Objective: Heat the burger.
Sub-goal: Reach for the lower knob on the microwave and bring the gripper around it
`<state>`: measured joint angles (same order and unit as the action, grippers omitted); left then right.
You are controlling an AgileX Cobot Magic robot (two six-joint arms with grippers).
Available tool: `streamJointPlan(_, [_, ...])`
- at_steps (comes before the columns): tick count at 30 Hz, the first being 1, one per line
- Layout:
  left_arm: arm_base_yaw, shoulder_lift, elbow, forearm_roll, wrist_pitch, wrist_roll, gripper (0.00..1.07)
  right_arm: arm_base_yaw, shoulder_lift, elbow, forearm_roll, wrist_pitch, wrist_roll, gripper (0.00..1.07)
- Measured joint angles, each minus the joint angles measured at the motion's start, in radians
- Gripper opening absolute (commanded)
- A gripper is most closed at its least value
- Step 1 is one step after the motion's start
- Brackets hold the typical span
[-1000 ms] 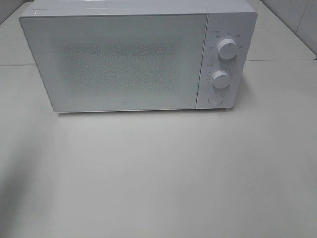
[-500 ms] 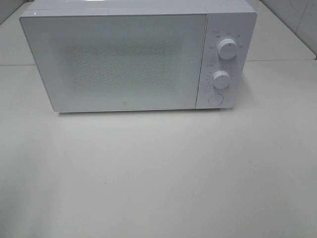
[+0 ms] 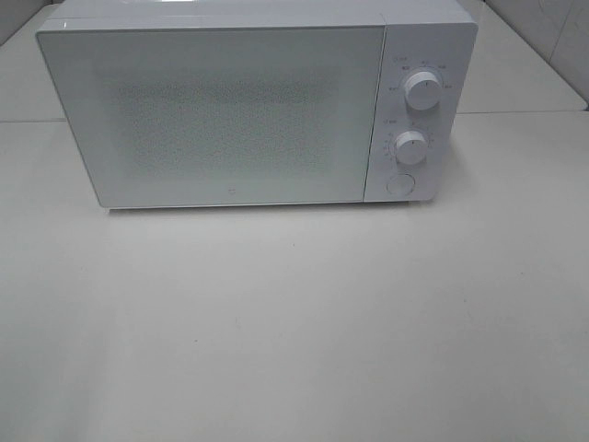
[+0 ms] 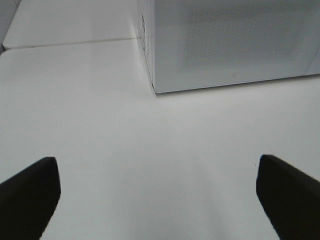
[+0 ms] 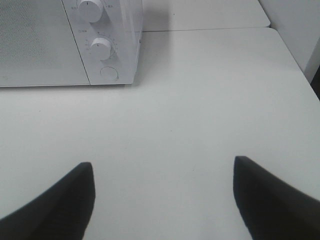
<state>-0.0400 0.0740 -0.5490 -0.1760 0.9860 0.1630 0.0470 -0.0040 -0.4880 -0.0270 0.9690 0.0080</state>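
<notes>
Nearest the wrist cameras, the left gripper [image 4: 156,165] hangs over the white table [image 3: 294,322], its dark fingers [image 4: 30,195] spread wide with nothing between them. The right gripper [image 5: 162,165] is likewise parted and holds nothing, low above the same tabletop. Farther back stands the white microwave [image 3: 230,110], its frosted door closed, with two knobs [image 3: 422,92] and a round button [image 3: 399,184] on its right panel. Where the burger is cannot be told: no view shows it.

Microwave [image 3: 230,110]: glossy white casing, speckled door panel. Table [image 3: 294,322]: smooth matt white.
</notes>
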Motion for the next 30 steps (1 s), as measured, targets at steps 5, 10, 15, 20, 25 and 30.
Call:
streamJointPlan(5, [0.0, -0.074, 0.0, 0.01, 0.002, 0.0, 1.02, 0.0, 0.0, 0.0, 0.0, 0.0, 0.0, 0.75])
streamJointPlan(10, [0.0, -0.079, 0.0, 0.008, 0.032, -0.002, 1.02, 0.0, 0.0, 0.0, 0.0, 0.0, 0.0, 0.75])
streamJointPlan(15, [0.0, -0.079, 0.018, 0.008, 0.067, -0.005, 1.02, 0.0, 0.0, 0.0, 0.0, 0.0, 0.0, 0.75])
streamJointPlan(20, [0.0, -0.079, 0.028, 0.016, 0.088, -0.024, 1.02, 0.0, 0.0, 0.0, 0.0, 0.0, 0.0, 0.75])
streamJointPlan(25, [0.0, -0.079, 0.028, 0.027, 0.088, -0.05, 1.02, 0.0, 0.0, 0.0, 0.0, 0.0, 0.0, 0.75])
streamJointPlan(30, [0.0, -0.079, 0.028, 0.028, 0.088, -0.051, 1.02, 0.0, 0.0, 0.0, 0.0, 0.0, 0.0, 0.75])
